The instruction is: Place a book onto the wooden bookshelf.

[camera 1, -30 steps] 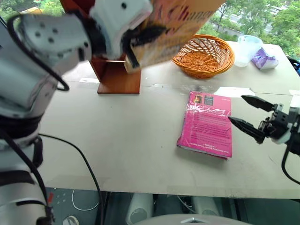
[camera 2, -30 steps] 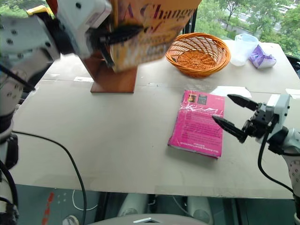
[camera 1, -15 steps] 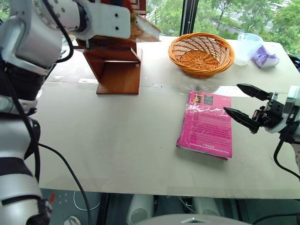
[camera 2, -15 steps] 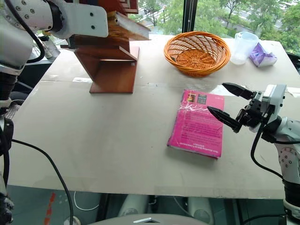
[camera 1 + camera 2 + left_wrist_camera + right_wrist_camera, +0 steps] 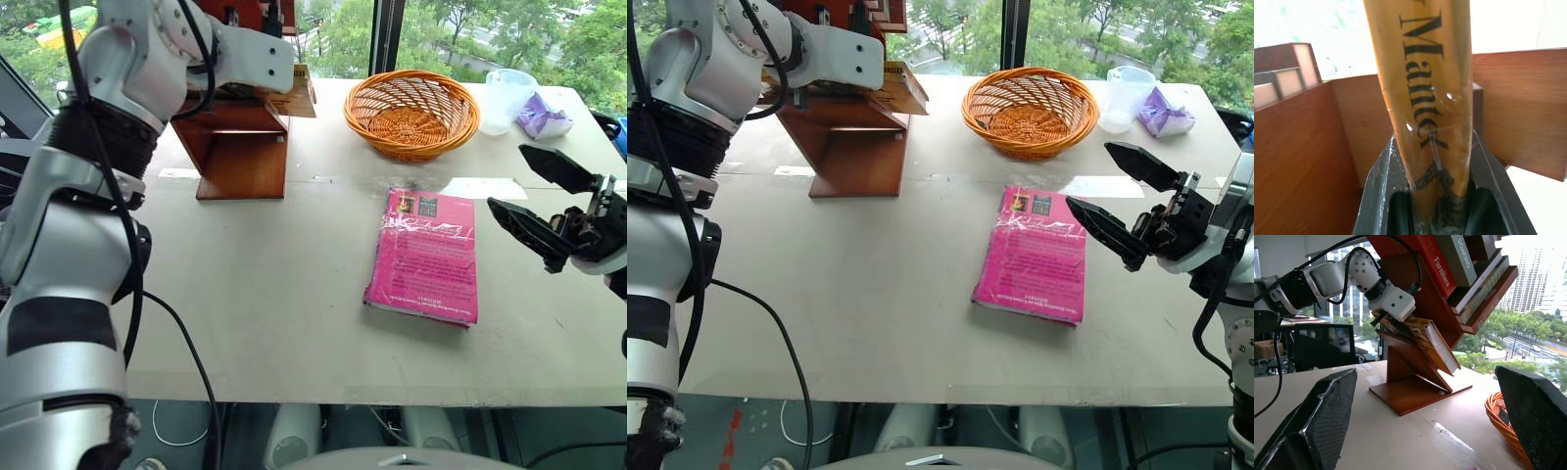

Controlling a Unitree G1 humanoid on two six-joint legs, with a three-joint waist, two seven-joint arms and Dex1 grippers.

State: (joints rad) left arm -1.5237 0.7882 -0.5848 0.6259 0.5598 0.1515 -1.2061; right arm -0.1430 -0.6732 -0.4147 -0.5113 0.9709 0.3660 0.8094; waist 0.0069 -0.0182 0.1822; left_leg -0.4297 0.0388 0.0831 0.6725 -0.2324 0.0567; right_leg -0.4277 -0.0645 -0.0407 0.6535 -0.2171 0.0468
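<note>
The yellow-orange book, with dark lettering on its spine, lies tilted on a slanted board of the wooden bookshelf at the table's far left. My left gripper is shut on the book, its black fingers pressed against both covers. The right wrist view shows the book resting on the lower slanted board, one end sticking out past the edge. My right gripper hovers open over the table's right side, just right of a pink book, with nothing between its fingers.
A magenta-pink book lies flat on the table right of centre. An orange wicker basket stands behind it, with a clear plastic cup and a purple wrapper at the far right. Other books fill the shelf's upper boards.
My left arm swung the yellow-orange book away from close in front of the camera and down onto the shelf's slanted board. The right gripper rose a little and stayed open.
</note>
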